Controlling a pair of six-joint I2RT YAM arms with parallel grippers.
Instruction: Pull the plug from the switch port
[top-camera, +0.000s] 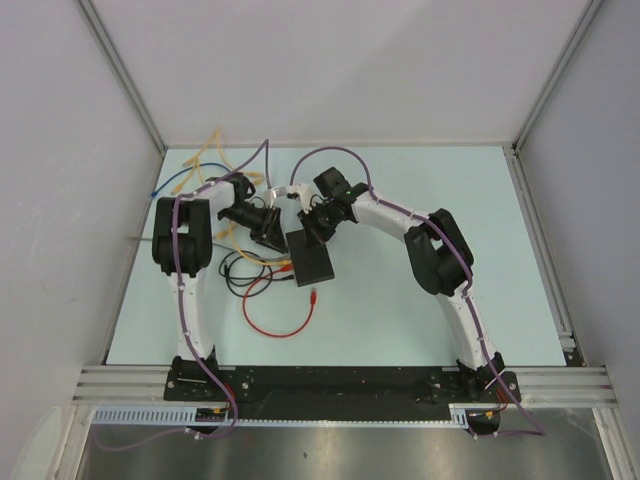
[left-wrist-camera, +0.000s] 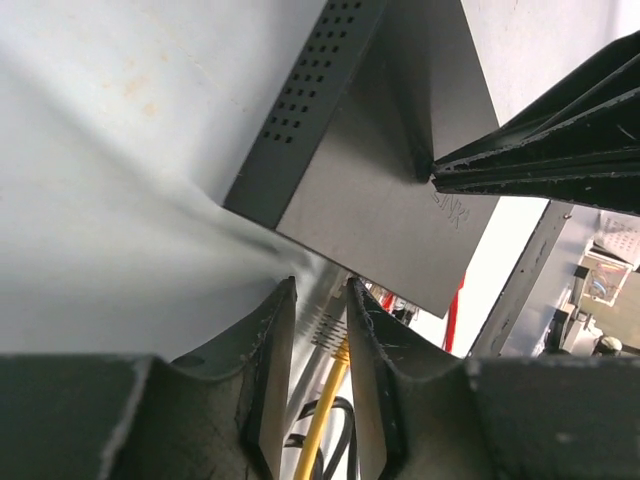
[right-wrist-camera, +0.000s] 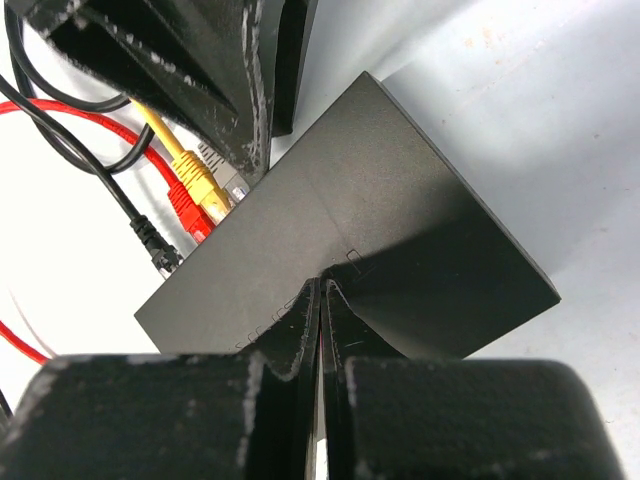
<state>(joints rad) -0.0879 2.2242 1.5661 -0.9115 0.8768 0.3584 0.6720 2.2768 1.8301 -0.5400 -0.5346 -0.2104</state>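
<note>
Your left hand (left-wrist-camera: 320, 300) is partly open around the plug; your right hand (right-wrist-camera: 322, 290) presses on the black box (right-wrist-camera: 380, 200).

The box lies flat on the counter (top-camera: 420, 300) between your two arms. The plug (left-wrist-camera: 330, 325), on a grey cable, sits in the switch port (right-wrist-camera: 232, 203) in the box's edge. Your left hand is narrowed around it, one finger along each side of the plug. Your right hand has its fingers drawn fully together, with their tips resting on the box's top face. Just beside the grey-cabled plug, a yellow plug, a red plug (right-wrist-camera: 190, 215) and a black plug (right-wrist-camera: 155, 250) sit along the same edge.
</note>
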